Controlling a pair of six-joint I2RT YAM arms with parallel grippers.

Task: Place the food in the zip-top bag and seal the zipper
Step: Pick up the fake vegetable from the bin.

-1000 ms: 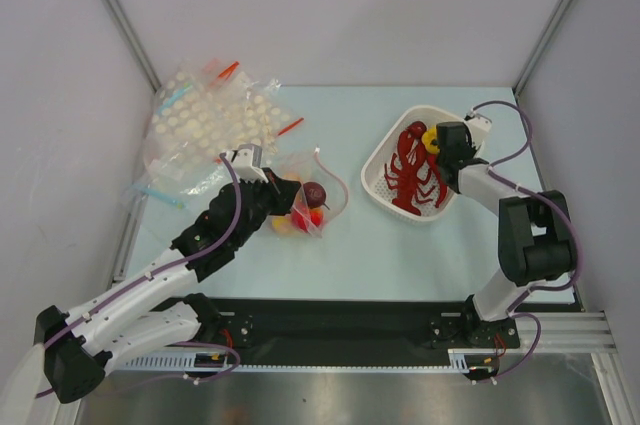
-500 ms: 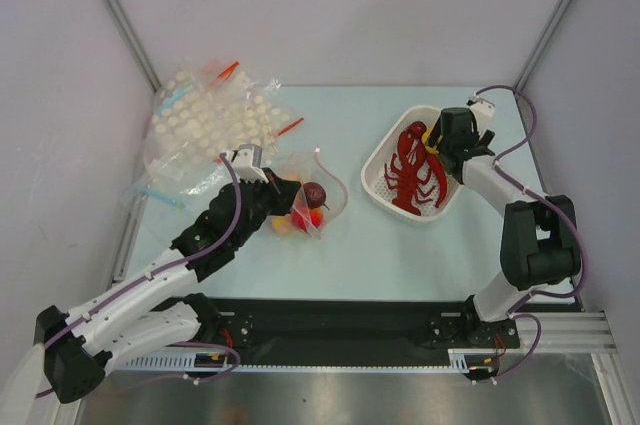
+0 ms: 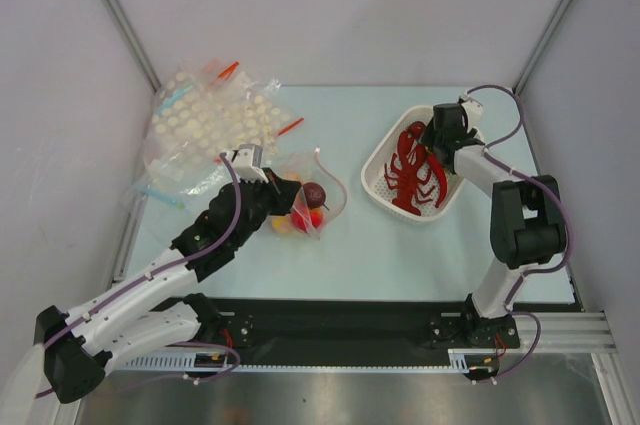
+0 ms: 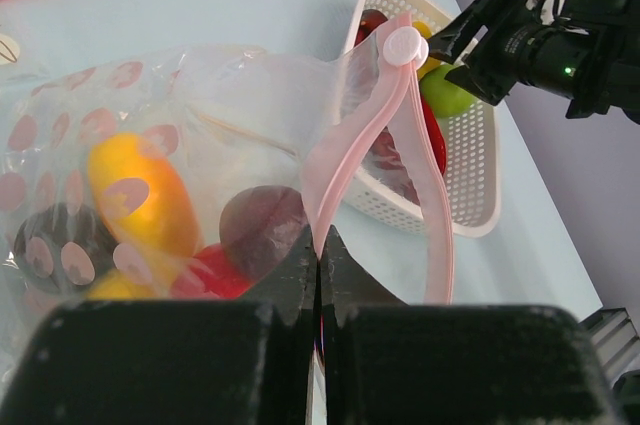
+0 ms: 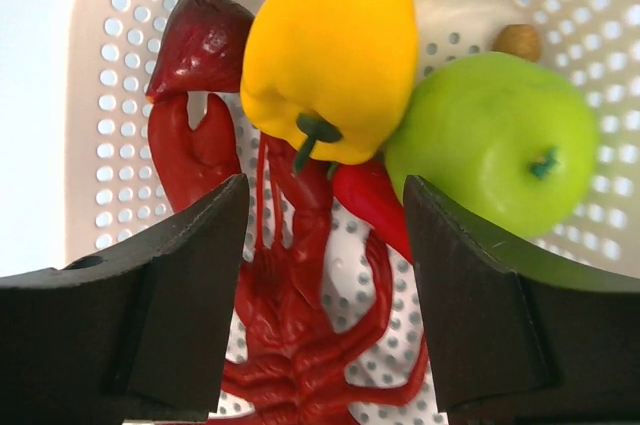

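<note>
On the pale blue table (image 3: pixel 360 245), the left gripper (image 4: pixel 318 255) pinches the zip-top bag (image 4: pixel 230 105) shut-jawed by its zipper (image 4: pixel 350 140), the right gripper (image 5: pixel 322 205) hangs open over the yellow bell pepper (image 5: pixel 330 55) in the white basket (image 5: pixel 100 65), with grey walls (image 3: pixel 340 5) behind.

Table (image 3: pixel 400 245): pale blue-green top, matte, evenly lit. Behind table and at both sides: plain light grey walls (image 3: pixel 340 5). Slanted metal posts (image 3: pixel 115 10) rise from far table corners. Along near table edge: black strip (image 3: pixel 340 320), then metal rail (image 3: pixel 340 366).
</note>
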